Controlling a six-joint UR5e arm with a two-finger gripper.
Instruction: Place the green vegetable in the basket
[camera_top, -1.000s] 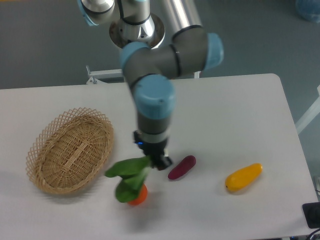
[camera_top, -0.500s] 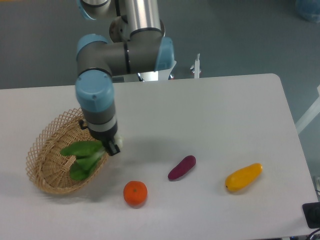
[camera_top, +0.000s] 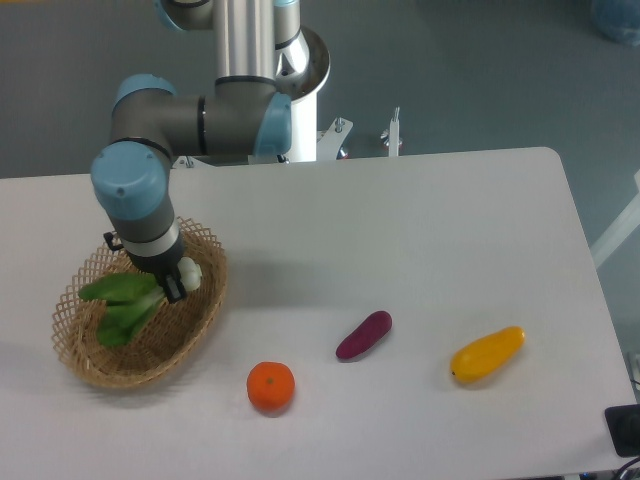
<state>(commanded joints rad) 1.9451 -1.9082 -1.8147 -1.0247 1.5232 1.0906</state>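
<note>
gripping the pale white stem end of the leafy bright-green bok choy (camera_top: 120, 303), the two-finger tool (camera_top: 176, 283) on the grey-and-blue arm (camera_top: 140, 190) was positioned over the shallow oval light-tan wicker basket (camera_top: 85, 350) at the left of the white worktop (camera_top: 430, 230). its fingers were closed on the stem, near the basket's right inner side. the green leaves spread out to the left and downward from the tool, lying within the basket's outline, above its woven floor; whether the leaves touched the weave could not be told. the arm's wrist stood upright above the basket's upper right rim. on the worktop to the right of the basket sat a round orange fruit (camera_top: 270, 386), just beyond the basket's lower right edge but apart from it. farther right lay a purple oblong vegetable (camera_top: 364, 335), tilted, and well beyond it a yellow oblong vegetable (camera_top: 487, 354), also tilted.
</note>
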